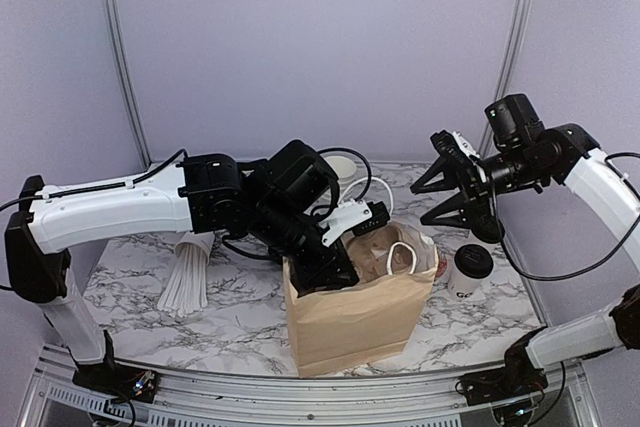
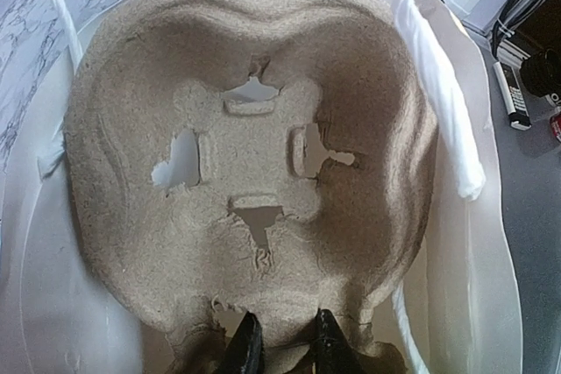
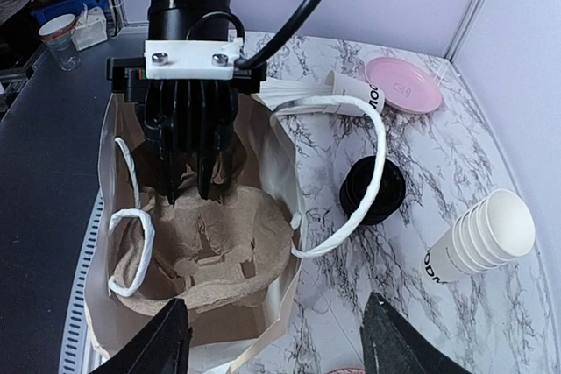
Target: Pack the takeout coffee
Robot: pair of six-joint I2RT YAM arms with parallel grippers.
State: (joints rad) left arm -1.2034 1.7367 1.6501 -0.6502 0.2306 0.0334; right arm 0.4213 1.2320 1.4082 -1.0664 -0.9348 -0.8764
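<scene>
- So far only the groundwork looks done: a pulp cup carrier [image 2: 254, 155] lies inside the open brown bag [image 1: 360, 317], and its sockets are empty
- The two takeout coffees [image 1: 468, 272] in view, lids on, stand on the marble table [image 1: 130, 287] just beside the bag's right side, not yet packed; seating them in the carrier is what is left
- The left arm stretches across from the left and dips steeply into the bag's mouth; the left gripper [image 2: 285, 328] is nearly closed, pinching the carrier's near rim
- The right arm is raised above the table to the right of the bag, wrist aimed down toward it; the right gripper [image 3: 280, 343] is spread wide and holds nothing
</scene>
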